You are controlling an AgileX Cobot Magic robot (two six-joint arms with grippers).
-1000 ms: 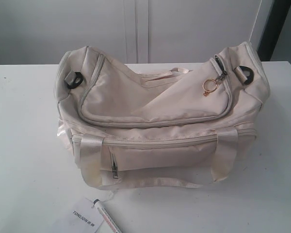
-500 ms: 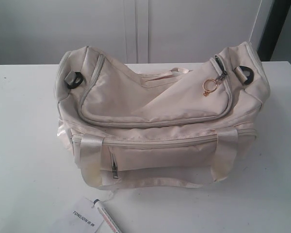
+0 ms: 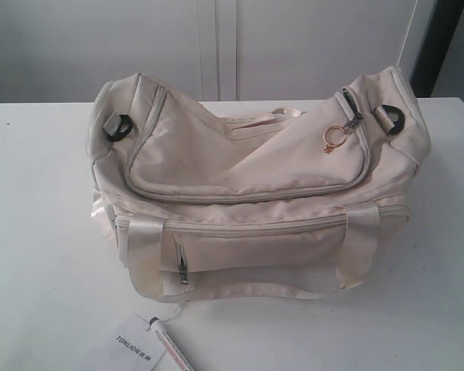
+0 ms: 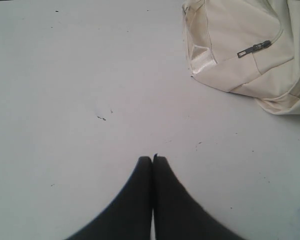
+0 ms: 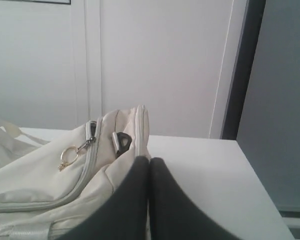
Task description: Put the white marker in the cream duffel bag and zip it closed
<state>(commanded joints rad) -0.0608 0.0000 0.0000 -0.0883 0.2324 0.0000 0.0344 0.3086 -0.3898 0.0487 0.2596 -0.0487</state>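
The cream duffel bag (image 3: pixel 255 193) sits in the middle of the white table, its top zipper closed with the gold ring pull (image 3: pixel 332 137) at the right end. The white marker (image 3: pixel 172 352) lies on the table in front of the bag, partly on a paper tag, running off the bottom edge. My left gripper (image 4: pixel 152 159) is shut and empty above bare table, a corner of the bag (image 4: pixel 240 50) beyond it. My right gripper (image 5: pixel 149 161) is shut and empty beside the bag's right end (image 5: pixel 65 175), near the gold ring (image 5: pixel 67 156). Neither gripper shows in the exterior view.
A white paper tag printed TONLION (image 3: pixel 131 348) lies under the marker at the table's front edge. A black end ring (image 3: pixel 117 127) sits on the bag's left, another (image 3: pixel 393 120) on its right. White cabinet doors (image 3: pixel 216 46) stand behind the table.
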